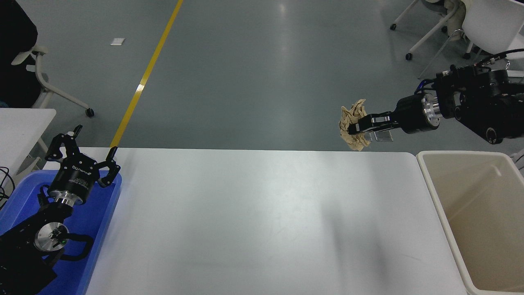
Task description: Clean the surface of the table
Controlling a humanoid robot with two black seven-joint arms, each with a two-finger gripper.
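Table surface point(254, 213) well below right hand point(355, 127).

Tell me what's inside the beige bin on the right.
The visible inside of the beige bin looks bare: plain walls and floor. Its near right part runs off frame. The crumpled paper is held in the right gripper, not in it.

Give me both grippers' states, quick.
Left gripper: open, empty, parked over blue plastic tray.
Right gripper: shut on crumpled tan paper wad, held aloft.
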